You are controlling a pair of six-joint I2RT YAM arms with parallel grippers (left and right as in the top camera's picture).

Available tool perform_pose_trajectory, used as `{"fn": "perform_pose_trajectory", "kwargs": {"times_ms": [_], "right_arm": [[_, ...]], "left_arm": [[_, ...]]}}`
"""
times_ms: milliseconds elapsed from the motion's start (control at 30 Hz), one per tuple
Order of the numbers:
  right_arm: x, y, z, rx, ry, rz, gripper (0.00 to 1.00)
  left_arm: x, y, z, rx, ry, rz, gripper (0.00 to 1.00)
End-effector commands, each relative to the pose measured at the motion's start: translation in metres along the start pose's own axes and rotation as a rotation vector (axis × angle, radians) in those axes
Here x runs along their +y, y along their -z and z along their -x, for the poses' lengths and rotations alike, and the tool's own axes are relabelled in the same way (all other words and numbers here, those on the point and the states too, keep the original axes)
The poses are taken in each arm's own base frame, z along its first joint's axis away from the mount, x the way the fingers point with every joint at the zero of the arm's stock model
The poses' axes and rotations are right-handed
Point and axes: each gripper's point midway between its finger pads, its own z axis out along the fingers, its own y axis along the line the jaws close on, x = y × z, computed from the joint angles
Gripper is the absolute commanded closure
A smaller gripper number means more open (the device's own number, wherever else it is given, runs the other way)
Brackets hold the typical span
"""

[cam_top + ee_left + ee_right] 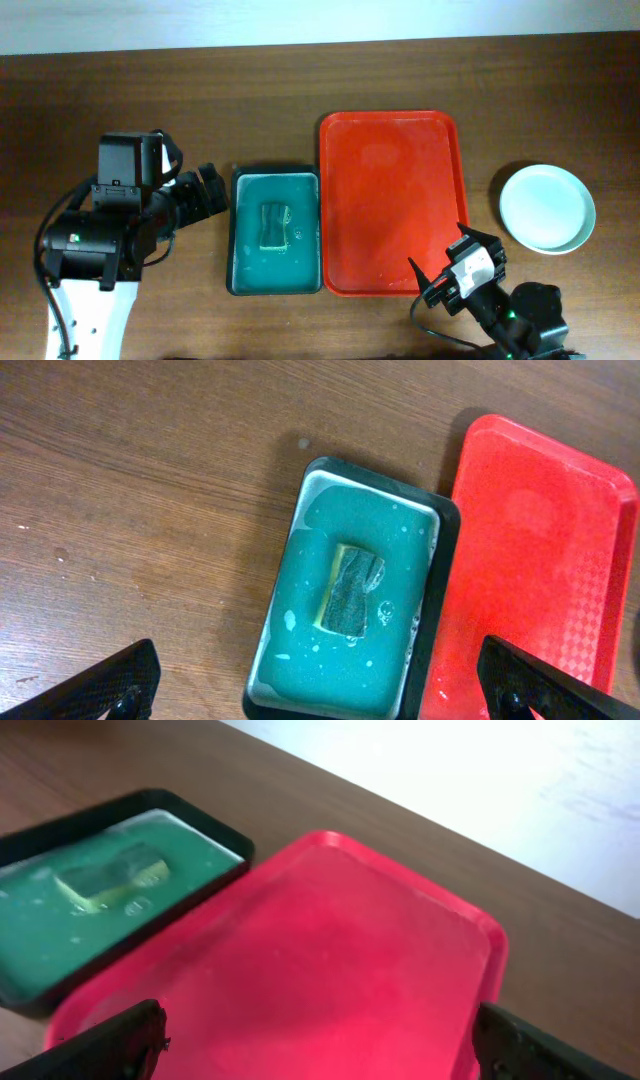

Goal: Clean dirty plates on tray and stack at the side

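Item 1, plates (547, 208): I am seeing one pale mint round dish on the bare table (300, 100), off the tray at its 3 o'clock side, apart from the rim. I cannot tell whether others are lying beneath it. Being round, it is offering no long axis to line up on.

Item 2, red tray (390, 200): it is lying with its long axis running 12 to 6 in the overhead view and is carrying no plates.

Item 3, right gripper (440, 262): it is hovering over the tray's 5 o'clock corner, fingers spread wide, holding nothing. The plate is lying at about 2 o'clock from it, and this is the nearer arm.

Item 4, left gripper (218, 190): it is sitting just beside the 9 o'clock edge of the dark teal basin (236, 230), fingers also spread and empty. The basin and the whole tray are standing between it and the plate.

Item 5, sponge (273, 223): it is resting in the basin's soapy water.

Judgement: with the tray bare, I am reading the task as nearly finished. Any further plate handling is falling to the right arm.
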Motion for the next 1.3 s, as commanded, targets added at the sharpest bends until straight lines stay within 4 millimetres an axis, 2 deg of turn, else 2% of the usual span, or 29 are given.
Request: {"fn": "perform_pose_trajectory", "kwargs": {"times_ms": [0,267,433,500,1033,1167,1200,1267], "right_arm": [[-0.006,-0.002,-0.014,-0.023,0.014,-0.066,0.02],[-0.003,-0.026,-0.039,-0.062,0.022,-0.074,0.02],[-0.012,-0.032,-0.017,-0.227,0.056,-0.126,0.02],[-0.013,-0.033,-0.015,-0.252,0.062,-0.134,0.02],[-0.013,-0.034,-0.016,-0.246,0.06,-0.132,0.02],[-0.013,-0.034,-0.016,-0.246,0.06,-0.132,0.02],[-0.013,-0.034,-0.016,-0.246,0.06,-0.132,0.02],[-0.013,-0.034,-0.016,-0.246,0.06,-0.132,0.02]], "left_arm": [[0.0,0.003,0.003,-0.012,-0.008,-0.003,0.0],[0.0,0.003,0.003,-0.012,-0.008,-0.003,0.01],[0.0,0.003,0.003,-0.012,-0.008,-0.003,0.01],[0.0,0.003,0.003,-0.012,-0.009,-0.003,0.01],[0.0,0.003,0.003,-0.011,-0.01,-0.003,0.01],[0.007,0.02,-0.006,-0.046,-0.02,0.008,0.0],[0.014,0.027,-0.002,-0.1,-0.016,0.035,0.01],[0.008,0.044,0.013,-0.267,-0.035,-0.028,0.01]]}}
